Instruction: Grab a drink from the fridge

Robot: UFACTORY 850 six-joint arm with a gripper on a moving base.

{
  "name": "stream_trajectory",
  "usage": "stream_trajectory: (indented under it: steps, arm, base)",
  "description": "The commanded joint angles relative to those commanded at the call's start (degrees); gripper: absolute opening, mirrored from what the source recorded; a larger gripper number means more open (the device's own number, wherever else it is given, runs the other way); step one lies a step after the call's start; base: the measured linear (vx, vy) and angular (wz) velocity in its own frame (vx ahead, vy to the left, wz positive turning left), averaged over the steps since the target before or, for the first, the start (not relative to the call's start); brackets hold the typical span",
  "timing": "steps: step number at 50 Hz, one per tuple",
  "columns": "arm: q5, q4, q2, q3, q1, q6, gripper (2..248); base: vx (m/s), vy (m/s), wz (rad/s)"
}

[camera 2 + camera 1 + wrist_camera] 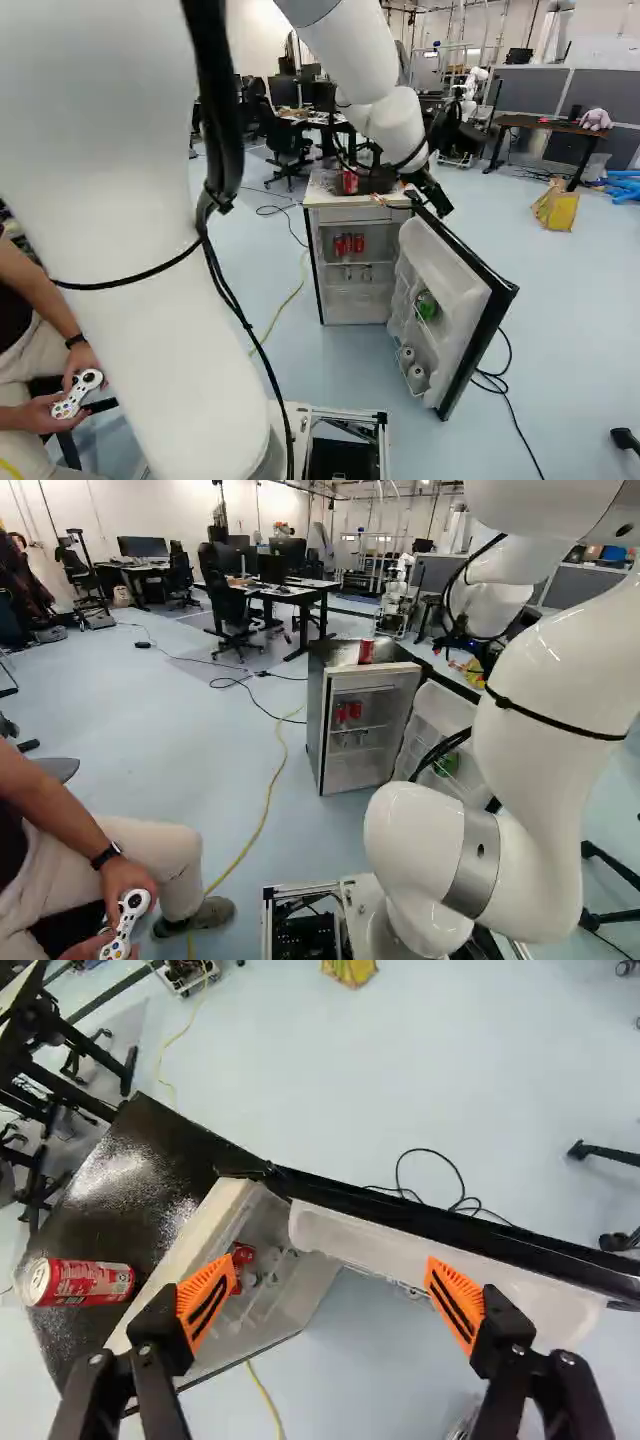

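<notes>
The gripper (pixel 430 190) hangs above the fridge's front and door in the right base view. In the wrist view the gripper (pixel 330 1302) stands wide open with nothing between its fingers. Below it are the fridge (pixel 373 735) and its swung-open door (pixel 455 290). Red cans (pixel 348 243) stand on an inner shelf; one finger partly covers them in the wrist view. Clear or silvery items (pixel 354 739) sit just below them. A green item (pixel 427 305) is in a door shelf, with pale round-ended items (pixel 414 370) lower down. Another red can (pixel 85 1282) stands on the fridge top (pixel 125 1175).
A seated person with a white controller (pixel 126 920) is at the left of the left base view. Desks (pixel 290 592) and chairs stand behind the fridge. Black cables (pixel 505 385) lie beside the door. Farther back are a yellow bag (pixel 556 207) and another robot (pixel 394 600).
</notes>
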Motion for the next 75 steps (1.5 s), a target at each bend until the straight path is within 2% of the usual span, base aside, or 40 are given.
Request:
stream_trajectory:
  steps: [18,75]
  arm:
    - [-4.3,2.8,-2.9,-3.3,-2.6,0.0,247]
    - [-7.7,3.1,-12.7,-14.9,-9.9,0.0,247]
  base:
    - [0.000,0.000,0.000]
    - [0.000,0.000,0.000]
